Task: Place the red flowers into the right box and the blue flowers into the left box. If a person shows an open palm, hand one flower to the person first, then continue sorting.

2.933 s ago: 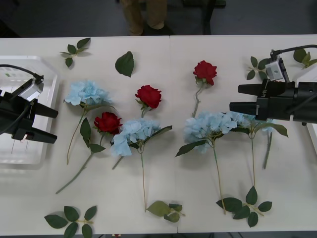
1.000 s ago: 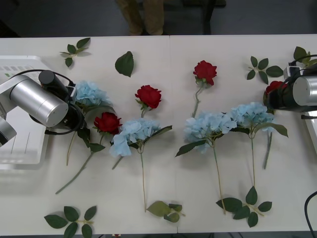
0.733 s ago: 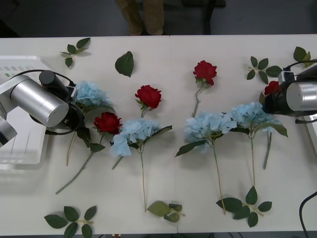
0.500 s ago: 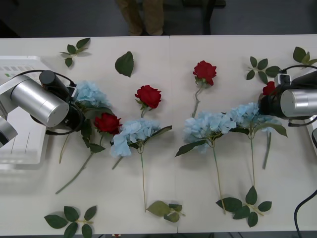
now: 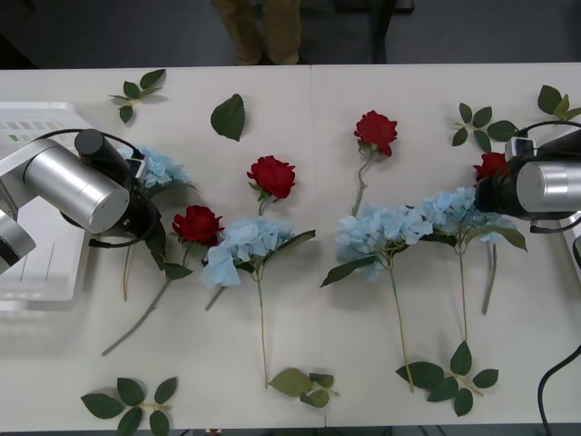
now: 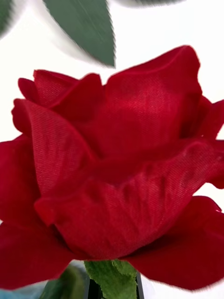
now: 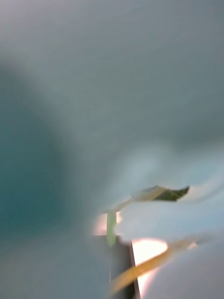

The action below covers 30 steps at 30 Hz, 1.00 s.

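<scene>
Your left gripper (image 5: pixel 143 218) sits low over the worktop (image 5: pixel 300 363), beside the left box (image 5: pixel 36 272), at the stem of a blue flower (image 5: pixel 156 169) whose head pokes out just past the arm. In the left wrist view pale petals press right against the lens with a thin green stem crossing near the fingers, but you cannot tell from this whether the fingers have actually closed on it. Confirm the hold before lifting, then carry the stem sideways over the left box wall and let it go only once the head is inside the rim.

Your right gripper (image 5: pixel 490 186) is at the far right of the worktop with a red flower (image 6: pixel 116 168) close up in its wrist view, green calyx down at the fingers; whether they are clamped on the stem cannot be told either. Lift slowly so the rose's stem comes free of the neighbouring blue flower, which lies touching it, and keep heading toward the right box beyond the worktop's right edge.

Three more red flowers (image 5: pixel 272 175) and three blue ones lie between the arms. Only a person's legs (image 5: pixel 259 27) stand behind the worktop, no open palm, so keep sorting.

No brand, label or writing is readable anywhere.
</scene>
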Available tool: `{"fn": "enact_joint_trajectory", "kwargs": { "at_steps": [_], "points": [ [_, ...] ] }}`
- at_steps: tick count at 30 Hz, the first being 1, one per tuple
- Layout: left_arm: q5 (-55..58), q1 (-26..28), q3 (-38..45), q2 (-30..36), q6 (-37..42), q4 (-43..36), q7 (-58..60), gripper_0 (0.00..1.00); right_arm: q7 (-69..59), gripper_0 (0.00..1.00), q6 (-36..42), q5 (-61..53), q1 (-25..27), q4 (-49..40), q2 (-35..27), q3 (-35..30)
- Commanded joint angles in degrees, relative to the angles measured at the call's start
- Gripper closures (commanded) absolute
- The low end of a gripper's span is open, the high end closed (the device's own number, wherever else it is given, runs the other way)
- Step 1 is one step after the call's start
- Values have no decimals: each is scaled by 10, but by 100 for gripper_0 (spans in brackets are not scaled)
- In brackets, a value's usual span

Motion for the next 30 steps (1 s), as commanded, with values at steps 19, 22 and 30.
{"fn": "enact_joint_trajectory", "kwargs": {
  "at_steps": [19, 22, 30],
  "points": [
    [288, -164, 16, 222, 144, -146, -74, 100, 232, 100, 220, -96, -41, -115, -206, -165],
    [337, -163, 16, 281, 149, -124, -104, 100, 256, 100, 193, -103, -41, -69, -256, -156],
    [416, -141, 17, 381, 100, -28, -202, 100, 278, 100, 32, -112, -36, 75, -330, -58]
  ]
}}
